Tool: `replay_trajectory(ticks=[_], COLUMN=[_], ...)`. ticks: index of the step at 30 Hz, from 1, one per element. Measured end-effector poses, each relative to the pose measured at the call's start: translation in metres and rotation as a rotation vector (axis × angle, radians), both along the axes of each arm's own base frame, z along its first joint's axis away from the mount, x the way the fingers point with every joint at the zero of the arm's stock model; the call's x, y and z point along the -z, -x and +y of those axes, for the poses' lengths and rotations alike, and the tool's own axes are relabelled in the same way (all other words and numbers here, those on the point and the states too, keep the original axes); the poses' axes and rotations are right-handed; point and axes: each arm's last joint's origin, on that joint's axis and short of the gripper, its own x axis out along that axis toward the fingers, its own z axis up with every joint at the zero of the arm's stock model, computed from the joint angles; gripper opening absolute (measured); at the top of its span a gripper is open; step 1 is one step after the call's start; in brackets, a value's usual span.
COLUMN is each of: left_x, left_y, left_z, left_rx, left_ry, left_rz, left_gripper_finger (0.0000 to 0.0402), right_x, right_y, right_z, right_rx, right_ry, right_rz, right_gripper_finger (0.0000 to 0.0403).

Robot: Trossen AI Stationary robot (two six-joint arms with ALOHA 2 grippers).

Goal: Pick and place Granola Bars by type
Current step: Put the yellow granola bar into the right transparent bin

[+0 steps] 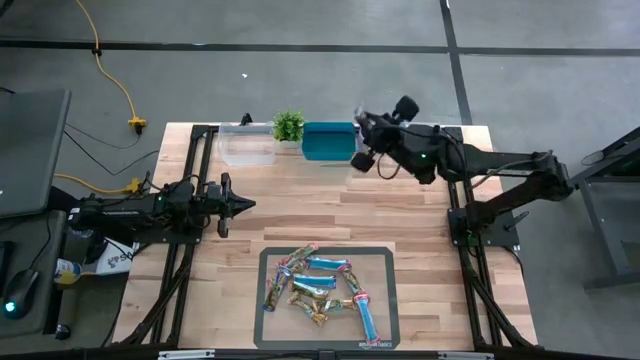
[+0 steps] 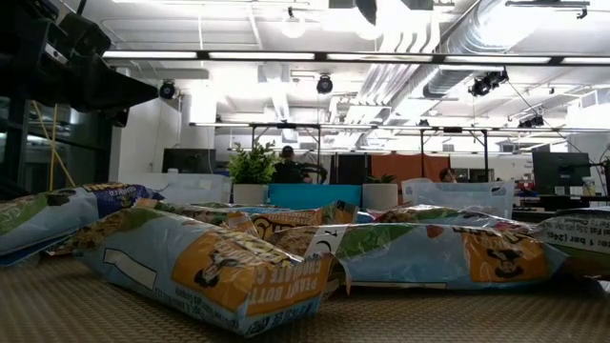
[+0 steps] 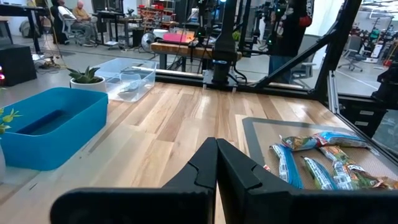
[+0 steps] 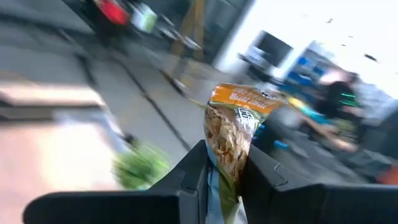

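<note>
I see my right tool clamped on a shiny orange-topped granola bar — the blue rectangular plastic bin sits just beside it; left tool pinched shut.

Table's far edge — clear bin, potted plant, blue bin; grey mat near front.

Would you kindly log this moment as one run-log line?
right gripper: shut on granola bar, just right of blue bin | left gripper: shut, waiting at table's left | remaining bars: on mat
</note>
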Motion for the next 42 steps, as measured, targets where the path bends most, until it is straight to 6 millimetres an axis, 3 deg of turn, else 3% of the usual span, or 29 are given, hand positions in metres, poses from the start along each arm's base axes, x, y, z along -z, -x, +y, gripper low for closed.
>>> replay_trajectory(ticks=[11, 23, 32, 42], left_x=[0.0, 0.0, 0.0, 0.0], left_y=[0.0, 0.0, 0.0, 0.0], left_z=[0.0, 0.0, 0.0, 0.0], left_rx=[0.0, -0.001, -0.001, -0.001], left_ry=[0.0, 0.0, 0.0, 0.0], left_rz=[0.0, 0.0, 0.0, 0.0], left_gripper_finger=[0.0001, 0.0001, 0.0001, 0.0001], right_x=[0.033, 0.061, 0.115, 0.179], right_y=[0.022, 0.045, 0.044, 0.048], right_z=[-0.053, -0.13, -0.183, -0.212], right_rx=[0.281, 0.278, 0.317, 0.293], right_ry=[-0.06, -0.226, -0.398, -0.571], right_rz=[0.338, 0.56, 0.777, 1.117], right_gripper_finger=[0.0057, 0.0057, 0.0057, 0.0057])
